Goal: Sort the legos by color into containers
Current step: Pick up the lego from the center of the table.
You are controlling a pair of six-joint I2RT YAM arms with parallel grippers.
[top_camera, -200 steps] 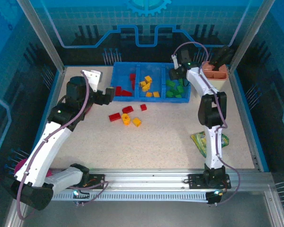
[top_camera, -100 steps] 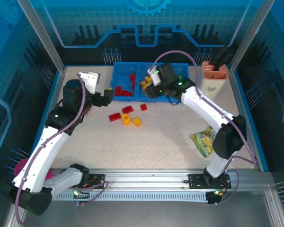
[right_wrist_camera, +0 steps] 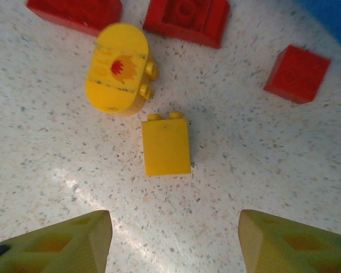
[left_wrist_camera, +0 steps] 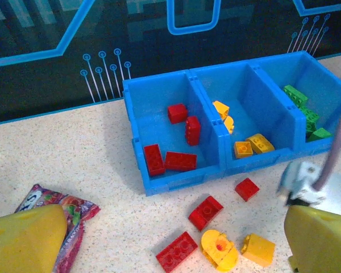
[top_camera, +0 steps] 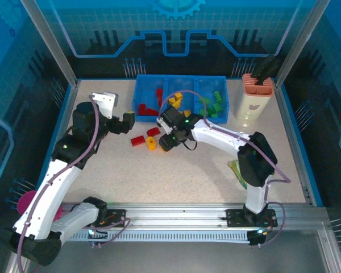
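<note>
Right gripper (right_wrist_camera: 173, 227) jaws parted, empty, hovering over a yellow brick (right_wrist_camera: 166, 145) lying on the speckled table (right_wrist_camera: 273, 159) beside a rounded yellow piece (right_wrist_camera: 118, 68), left gripper (left_wrist_camera: 171, 224) spread wide, gripping nothing, facing the blue bin (left_wrist_camera: 182, 176).

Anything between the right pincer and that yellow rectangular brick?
Nothing. In the right wrist view, bare speckled tabletop separates the open right pincer from the yellow rectangular brick. The rounded yellow piece sits beyond the brick.
</note>
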